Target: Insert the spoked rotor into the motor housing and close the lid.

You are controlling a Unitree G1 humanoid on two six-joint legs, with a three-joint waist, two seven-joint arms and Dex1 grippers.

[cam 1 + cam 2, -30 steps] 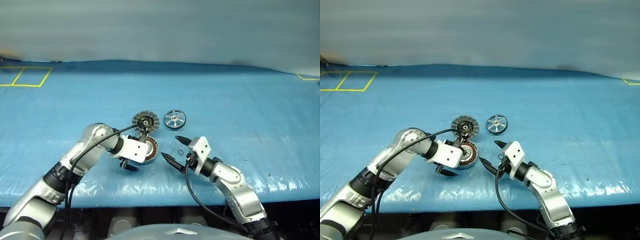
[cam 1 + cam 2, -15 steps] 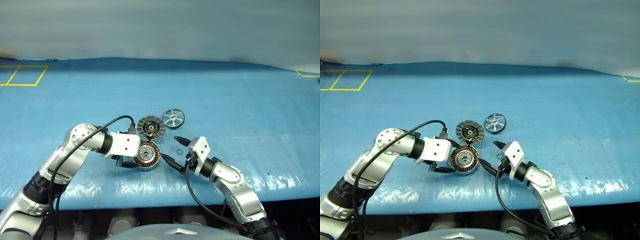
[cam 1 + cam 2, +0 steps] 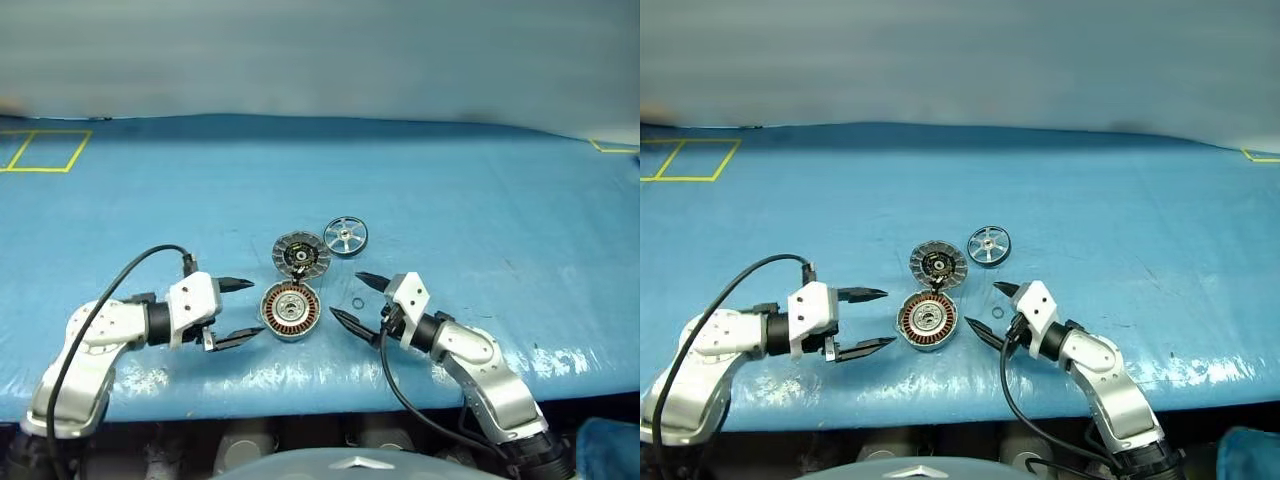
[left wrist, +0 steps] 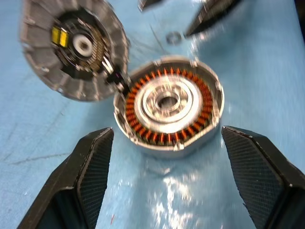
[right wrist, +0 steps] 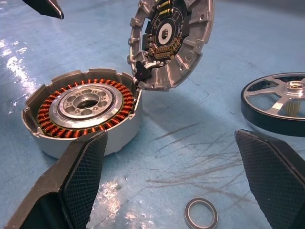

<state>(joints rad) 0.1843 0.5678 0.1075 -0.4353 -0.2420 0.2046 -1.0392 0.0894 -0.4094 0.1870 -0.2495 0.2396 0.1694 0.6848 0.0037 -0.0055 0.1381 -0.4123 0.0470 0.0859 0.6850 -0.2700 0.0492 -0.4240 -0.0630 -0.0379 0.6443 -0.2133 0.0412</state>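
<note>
Black fingers of left gripper (image 3: 234, 311) spread wide, nothing between them, tips aimed toward housing (image 3: 290, 312) from its left side, close but not touching. Right gripper (image 3: 352, 300) also wide open and empty, tips pointing left at housing from the other side, apart from it. Housing sits flat on blue table (image 3: 450, 200) between the two grippers, copper windings face up around a silver centre, silver rim around. Lid (image 3: 301, 254) is just behind housing, ribbed grey face with dark centre showing; in right wrist view it stands tilted, leaning up off the table, lower edge touching housing rim via a small dark joint. Rotor (image 3: 346, 237) lies flat on table right of lid, near it but apart, spokes and hub visible, well clear of housing. Small metal ring (image 3: 358, 304) lies on table between right gripper's fingers, just right of housing. Black cable loops from left gripper back over its arm. Yellow tape lines (image 3: 40, 152) at far left corner of table, another bit at far right edge.
</note>
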